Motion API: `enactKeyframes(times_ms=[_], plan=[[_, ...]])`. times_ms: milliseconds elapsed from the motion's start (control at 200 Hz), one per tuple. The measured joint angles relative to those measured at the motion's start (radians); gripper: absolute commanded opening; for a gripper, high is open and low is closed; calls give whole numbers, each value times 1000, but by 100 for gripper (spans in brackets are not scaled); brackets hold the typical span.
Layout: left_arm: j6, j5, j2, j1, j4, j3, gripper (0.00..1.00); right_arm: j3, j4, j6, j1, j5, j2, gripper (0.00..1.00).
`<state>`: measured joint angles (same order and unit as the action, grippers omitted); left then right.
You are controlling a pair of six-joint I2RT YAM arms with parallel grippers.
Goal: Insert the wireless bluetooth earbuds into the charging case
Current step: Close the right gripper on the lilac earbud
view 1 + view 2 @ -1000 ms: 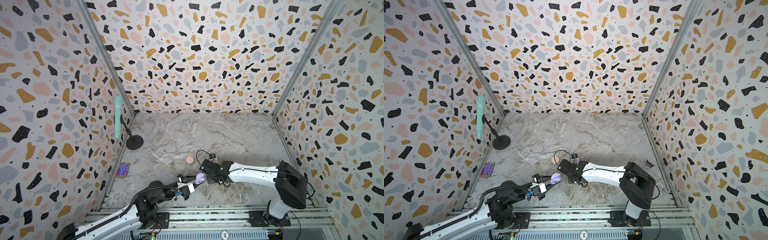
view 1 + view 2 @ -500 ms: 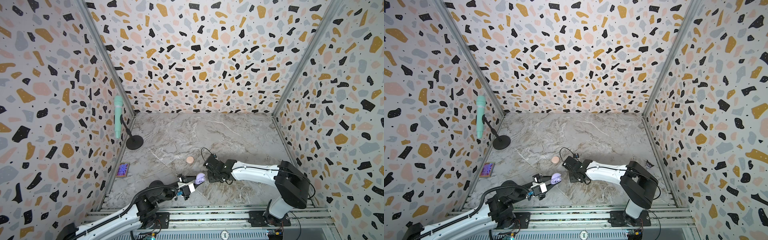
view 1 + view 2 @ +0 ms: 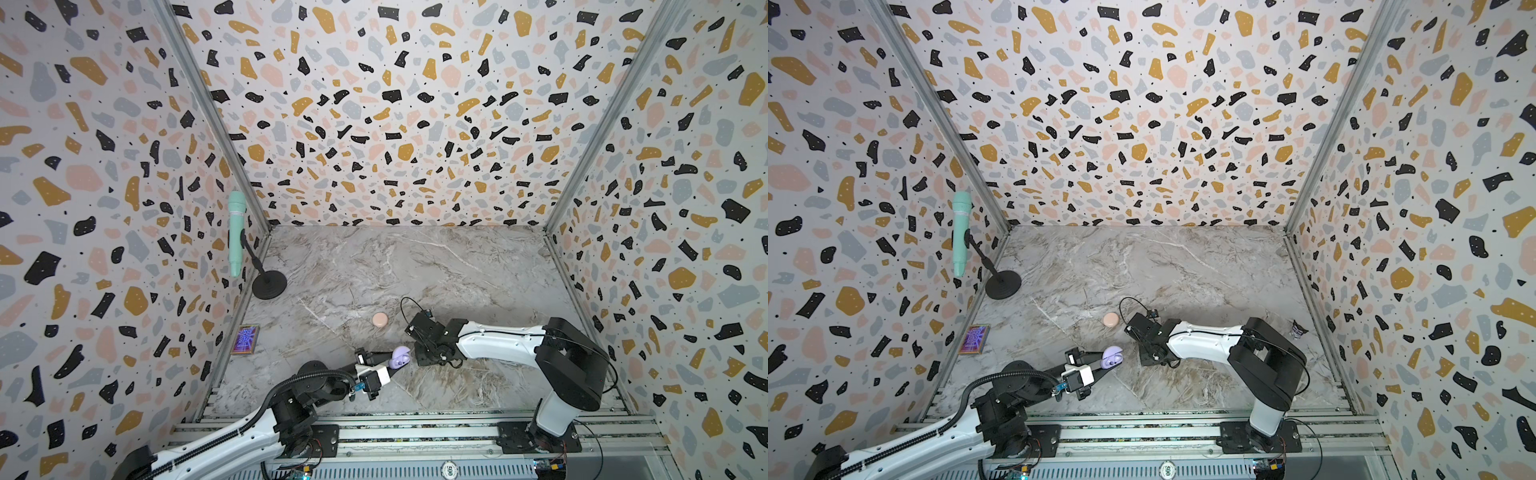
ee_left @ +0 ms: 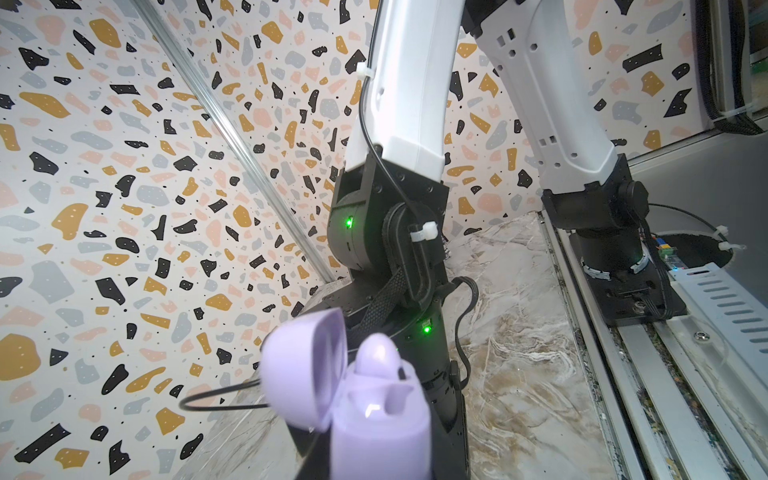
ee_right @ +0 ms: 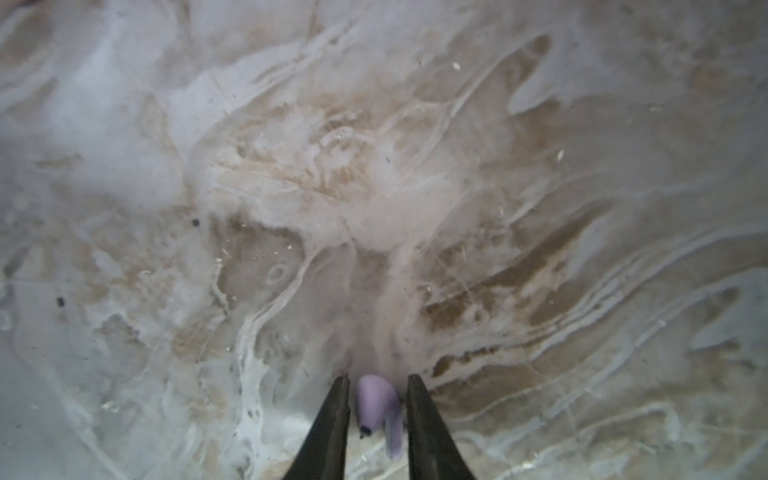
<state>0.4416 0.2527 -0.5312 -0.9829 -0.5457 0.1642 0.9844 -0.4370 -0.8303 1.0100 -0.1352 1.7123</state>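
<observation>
A lavender earbud [image 5: 374,401] lies on the marble desk [image 3: 415,266] directly between the fingers of the right claw [image 5: 376,380], its long axis running along them; the jaws stand narrowly apart, one each side, not visibly pinching yet. Just beside, the left claw [image 3: 390,363] is clenched on the open lavender charging case [image 3: 400,355], a second bud [image 4: 376,353] seated inside, lid tipped back

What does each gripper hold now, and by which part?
The left gripper clamps the open lavender charging case by its lower body. The right gripper holds nothing yet: its fingers flank a lavender earbud on the table, gaps showing.
</observation>
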Motion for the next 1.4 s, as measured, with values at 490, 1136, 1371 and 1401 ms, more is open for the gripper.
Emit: enactKeyframes(times_ms=[490, 1136, 1371, 1401], plan=[[0, 0, -4, 0, 0, 0, 0, -18, 28, -42, -3, -7, -6, 21], [0, 1, -17, 0, 0, 0, 0, -149, 137, -92, -62, 89, -116, 17], [0, 1, -26, 0, 0, 0, 0, -172, 157, -92, -73, 101, -161, 18], [0, 1, -26, 0, 0, 0, 0, -174, 160, -92, -75, 103, -165, 17]])
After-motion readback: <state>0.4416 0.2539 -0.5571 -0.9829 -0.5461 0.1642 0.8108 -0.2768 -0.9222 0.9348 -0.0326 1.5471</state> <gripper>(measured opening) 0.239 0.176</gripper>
